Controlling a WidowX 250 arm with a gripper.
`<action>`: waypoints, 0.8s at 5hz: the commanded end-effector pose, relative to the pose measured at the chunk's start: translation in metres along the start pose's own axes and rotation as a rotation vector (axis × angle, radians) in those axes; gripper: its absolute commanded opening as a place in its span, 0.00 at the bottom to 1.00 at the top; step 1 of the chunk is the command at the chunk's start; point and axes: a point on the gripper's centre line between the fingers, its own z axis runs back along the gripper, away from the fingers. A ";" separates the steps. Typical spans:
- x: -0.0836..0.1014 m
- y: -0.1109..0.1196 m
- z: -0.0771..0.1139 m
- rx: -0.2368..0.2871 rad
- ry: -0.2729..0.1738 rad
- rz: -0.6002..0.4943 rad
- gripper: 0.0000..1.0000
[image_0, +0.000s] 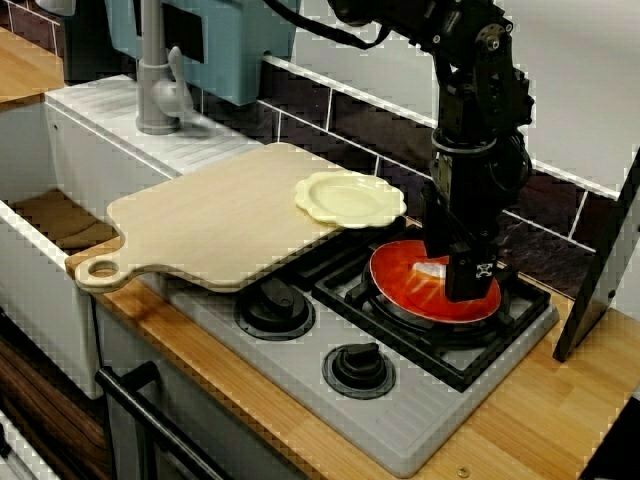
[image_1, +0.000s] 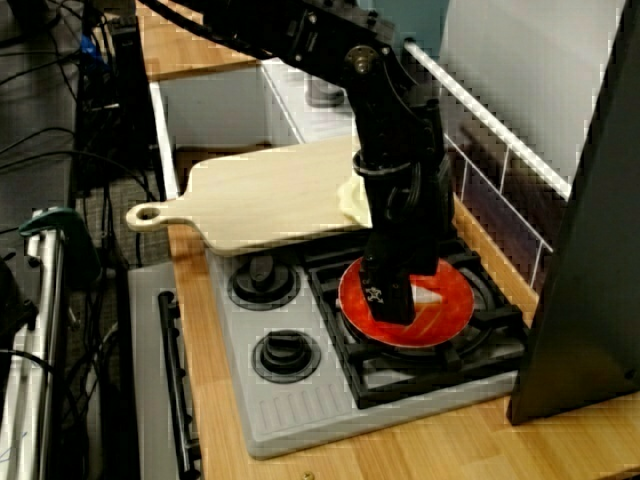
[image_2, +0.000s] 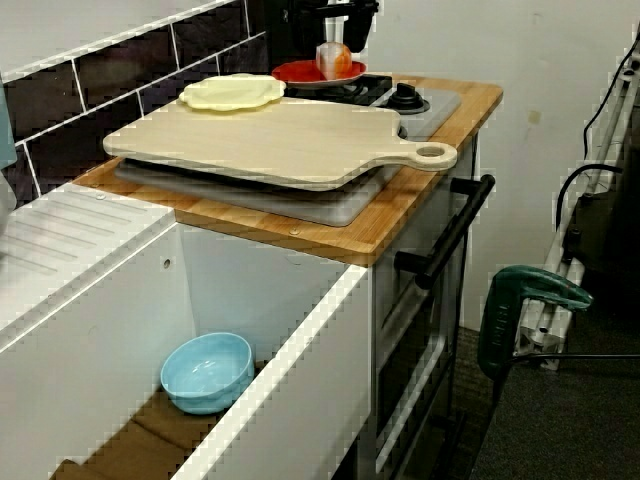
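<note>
the black robot gripper (image_0: 466, 288) hangs just over the round red plastic plate (image_0: 398, 278), which lies on the black burner grate (image_0: 520, 318). open or closed: cannot tell. plate probably light, stiff, slick; take hold at its rim.

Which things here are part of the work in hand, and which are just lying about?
In hand: black robot hand, low over the round red plate on the grey hob; small orange-and-white thing beneath it, too blurred to name.
Lying about: pale wooden paddle board; yellow scalloped plate; light blue bowl in the white sink; grey tap.
</note>
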 end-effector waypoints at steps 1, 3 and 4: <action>-0.008 -0.007 0.020 0.013 -0.040 -0.012 1.00; -0.009 -0.007 0.021 0.012 -0.016 -0.093 1.00; -0.009 -0.007 0.021 0.012 -0.016 -0.093 1.00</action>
